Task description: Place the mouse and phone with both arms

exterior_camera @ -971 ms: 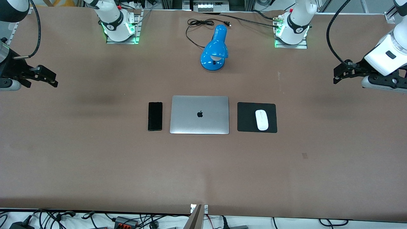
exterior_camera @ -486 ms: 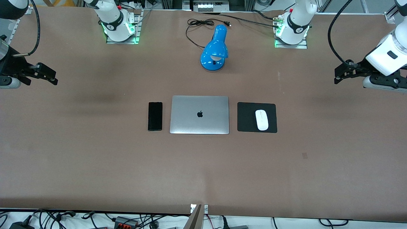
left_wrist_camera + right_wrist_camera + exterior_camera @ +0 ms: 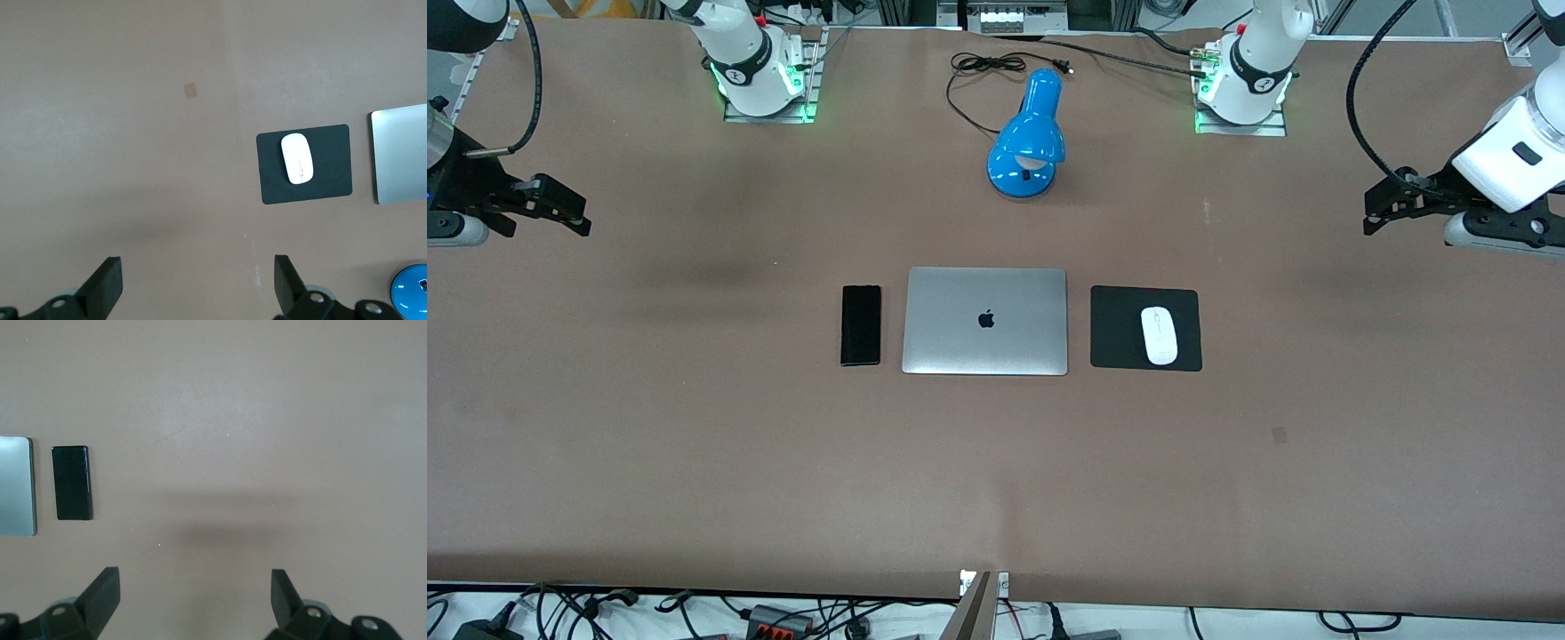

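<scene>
With the mouse (image 3: 1160, 335) on its black pad (image 3: 1116, 329) at the laptop's (image 3: 985, 321) three o'clock and the phone (image 3: 861, 324) flat at nine o'clock, we hold our left gripper (image 3: 1375, 204) and right gripper (image 3: 569, 213) wide open and empty above the table ends, judging both placed.

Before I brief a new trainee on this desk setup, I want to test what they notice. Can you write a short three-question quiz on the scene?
1. True or false: the mouse lies on the mouse pad.
2. Which item lies between the phone and the mouse pad: A) the blue lamp, B) the laptop, C) a cable?
3. Fill in: both the left pincer and the right pincer are ____, holding nothing.

Key: 1 true. 2 B; the lamp stands farther from the front camera than the laptop. 3 open; each hangs over bare table near its own arm's end.
</scene>
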Motion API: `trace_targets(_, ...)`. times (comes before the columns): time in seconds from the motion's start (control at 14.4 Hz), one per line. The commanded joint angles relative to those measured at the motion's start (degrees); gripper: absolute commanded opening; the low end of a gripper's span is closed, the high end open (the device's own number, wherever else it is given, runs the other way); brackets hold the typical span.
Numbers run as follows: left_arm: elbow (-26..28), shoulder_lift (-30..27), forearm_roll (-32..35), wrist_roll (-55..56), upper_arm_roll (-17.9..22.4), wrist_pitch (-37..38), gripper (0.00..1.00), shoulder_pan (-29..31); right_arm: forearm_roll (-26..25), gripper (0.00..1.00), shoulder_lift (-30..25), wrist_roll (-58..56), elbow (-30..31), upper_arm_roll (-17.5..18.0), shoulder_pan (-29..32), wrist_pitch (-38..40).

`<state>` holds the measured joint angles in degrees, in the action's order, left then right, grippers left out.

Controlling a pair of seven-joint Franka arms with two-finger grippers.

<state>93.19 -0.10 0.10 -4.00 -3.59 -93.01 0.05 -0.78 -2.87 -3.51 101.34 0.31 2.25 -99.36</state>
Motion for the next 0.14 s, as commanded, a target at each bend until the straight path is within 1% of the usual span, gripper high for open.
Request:
trace_targets(0.0, -2.13, 1.06, 0.25, -0.13, -0.1, 1.52, 1.0, -0.14, 0.17, 1.0, -1.7, 0.52, 0.61, 0.83, 0.74, 0.05)
trace_targets(0.07, -2.13, 1.06, 0.25, -0.13, -0.1, 1.52, 1.0, -0.14, 0.17, 1.0, -1.7, 0.52, 0.61, 0.83, 0.65, 0.04)
